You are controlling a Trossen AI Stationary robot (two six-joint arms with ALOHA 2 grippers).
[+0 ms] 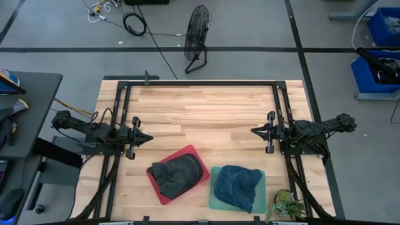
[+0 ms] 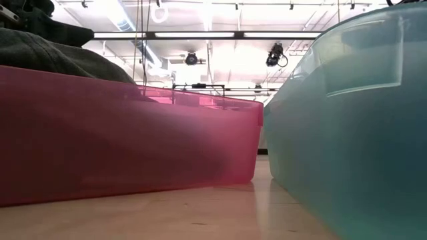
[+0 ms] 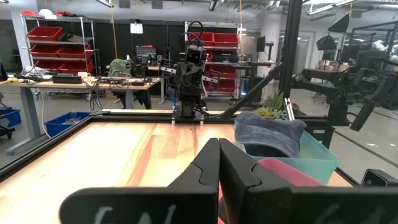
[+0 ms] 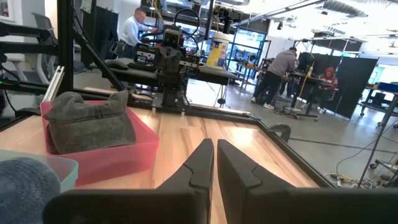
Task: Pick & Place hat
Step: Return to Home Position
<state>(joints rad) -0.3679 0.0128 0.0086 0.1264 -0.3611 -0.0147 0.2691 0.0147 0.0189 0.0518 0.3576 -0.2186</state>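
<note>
A dark grey hat [image 1: 176, 174] lies in a red bin [image 1: 190, 152] near the table's near edge. A blue hat [image 1: 237, 185] lies in a teal bin [image 1: 214, 199] just right of it. My left gripper [image 1: 149, 137] rests shut at the table's left side, above and left of the red bin. My right gripper [image 1: 254, 130] rests shut at the right side, farther back than the teal bin. The right wrist view shows the grey hat [image 4: 90, 127] draped over the red bin [image 4: 134, 148]. The left wrist view shows the blue hat [image 3: 267, 132] in the teal bin [image 3: 314, 158].
A small potted plant [image 1: 286, 204] stands at the table's near right corner. A black frame [image 1: 200, 83] runs along the far edge and both sides. Bare wood [image 1: 200, 115] spreads between the arms. In the low view, the red bin [image 2: 127, 143] and teal bin [image 2: 353, 120] stand close together.
</note>
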